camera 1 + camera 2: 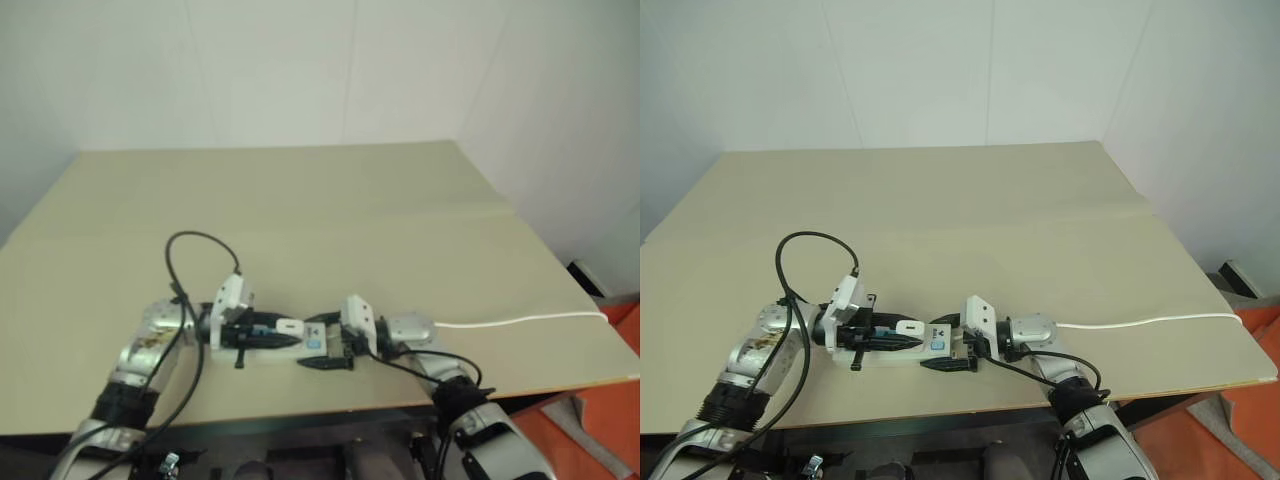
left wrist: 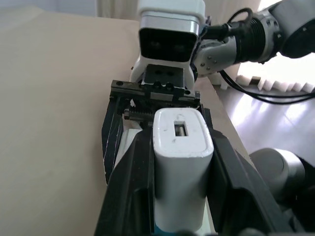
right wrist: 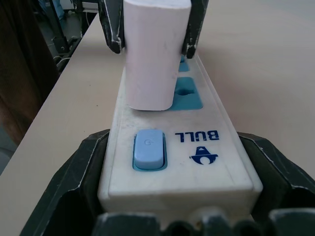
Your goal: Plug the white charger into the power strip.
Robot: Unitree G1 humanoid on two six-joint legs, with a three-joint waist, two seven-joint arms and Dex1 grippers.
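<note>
The white charger (image 2: 179, 167) is pinched between the black fingers (image 2: 133, 196) of my left gripper (image 1: 288, 334), which is shut on it. The charger (image 3: 152, 54) stands with its lower end against the top of the power strip (image 3: 221, 162), over the blue socket (image 3: 188, 93) nearest the blue switch (image 3: 149, 149). Its prongs are hidden. My right gripper (image 1: 322, 343) is shut on the switch end of the strip, one finger (image 3: 74, 182) on each long side. Both grippers meet near the table's front edge.
The strip's thin white cord (image 1: 520, 320) runs right across the beige table (image 1: 330, 220) to its right edge. A black cable (image 1: 190, 245) loops up from my left wrist. The table's front edge (image 1: 300, 412) is just below the grippers.
</note>
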